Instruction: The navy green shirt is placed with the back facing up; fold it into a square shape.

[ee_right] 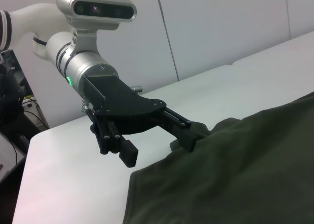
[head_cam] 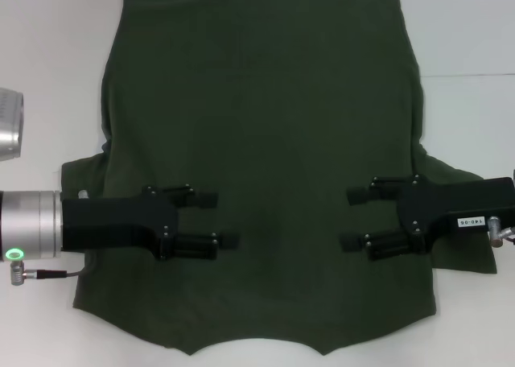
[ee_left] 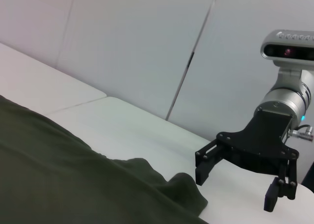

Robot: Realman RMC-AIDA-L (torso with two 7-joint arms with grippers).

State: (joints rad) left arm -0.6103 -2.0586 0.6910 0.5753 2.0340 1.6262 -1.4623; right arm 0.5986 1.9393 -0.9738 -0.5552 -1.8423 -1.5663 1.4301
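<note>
The navy green shirt (head_cam: 265, 142) lies spread flat on the white desk (head_cam: 48, 53), filling mid-frame. The left pincer (head_cam: 217, 220) and right pincer (head_cam: 352, 219), both released, hover over its lower half, facing each other. The bottom frame edge lies just below its lower tips.

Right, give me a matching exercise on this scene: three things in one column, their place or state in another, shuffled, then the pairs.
Column one:
1. navy green shirt
2. left end effector
3. right end effector

Column two:
A. open, above the shirt's left half
B. spread flat on the white table
C. open, above the shirt's right half

Pairs: 1-B, 2-A, 3-C
</note>
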